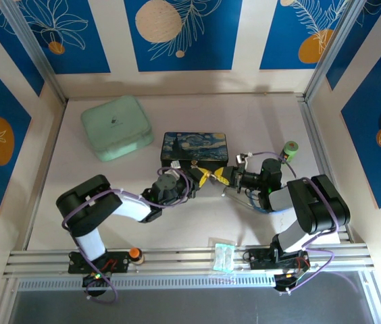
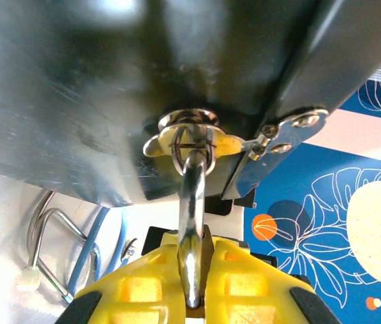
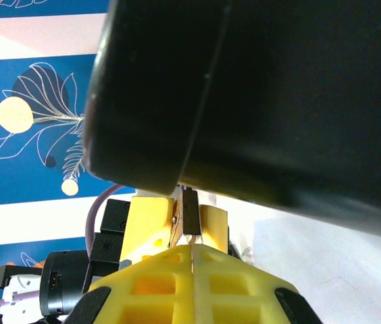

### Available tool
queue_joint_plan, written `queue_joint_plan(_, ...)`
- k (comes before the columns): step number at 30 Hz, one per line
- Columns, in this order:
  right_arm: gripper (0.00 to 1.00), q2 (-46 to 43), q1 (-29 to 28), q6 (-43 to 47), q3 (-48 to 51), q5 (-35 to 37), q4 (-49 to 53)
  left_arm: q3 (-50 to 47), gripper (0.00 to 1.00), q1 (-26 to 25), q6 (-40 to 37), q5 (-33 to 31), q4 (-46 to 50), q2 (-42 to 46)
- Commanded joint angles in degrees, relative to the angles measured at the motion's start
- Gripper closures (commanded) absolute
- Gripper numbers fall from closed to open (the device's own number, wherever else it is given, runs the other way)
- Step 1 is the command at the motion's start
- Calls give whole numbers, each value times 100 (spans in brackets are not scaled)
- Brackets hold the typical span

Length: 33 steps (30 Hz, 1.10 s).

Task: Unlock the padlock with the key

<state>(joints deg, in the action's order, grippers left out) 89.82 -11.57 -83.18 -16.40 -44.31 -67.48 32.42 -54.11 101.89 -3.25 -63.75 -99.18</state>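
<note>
Silver-shackled padlock [image 2: 192, 202]: hangs from the metal clasp [image 2: 189, 138] on the dark front of the painted box [image 1: 194, 148], at the centre of the left wrist view. The shackle runs through the clasp ring and down into the left gripper [image 2: 192, 260]. The yellow fingers [image 2: 136, 283] are closed tight on it from both sides, at the bottom middle of the frame. The lock's body is mostly hidden between them.

Key [image 3: 189, 219]: a thin dark-and-silvery sliver, seen edge-on. It stands up from the seam of the right gripper [image 3: 192, 250], whose yellow fingers are pressed together on it at lower centre. The box's dark side is just above it.

Overhead position: left gripper [image 1: 202, 177] and right gripper [image 1: 221, 177] meet tip to tip just below the box's front edge, at mid-frame.

Other items: mint-green case [image 1: 116, 127], upper left, well apart from the box. A bent wire piece [image 2: 45, 243] and blue cable [image 2: 99, 253] lie on the table at lower left of the left wrist view.
</note>
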Motion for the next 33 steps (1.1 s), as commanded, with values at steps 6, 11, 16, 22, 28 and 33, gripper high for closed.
queue_joint_plan(6, 100, -1, -644, -93, 164, 871, -83, 243, 100, -222, -76, 130, -215, 144)
queue_joint_plan(11, 100, -131, -848, 177, 50, 1100, 385, 256, 100, -232, -2, 154, -389, 55)
queue_joint_plan(16, 88, -646, -892, 564, 136, 1240, 1205, 60, 100, -214, -154, -84, -366, -32)
queue_joint_plan(22, 69, -1760, -910, 1886, -79, 1533, 3931, 165, 100, -215, -609, -539, 599, 17)
queue_joint_plan(28, 74, -2625, -752, 2617, -172, 1838, 5696, 89, 100, -214, -286, -593, 178, -480)
queue_joint_plan(33, 95, -2287, -882, 3336, -579, 2007, 6814, 38, 100, -223, -89, -642, -397, -949)
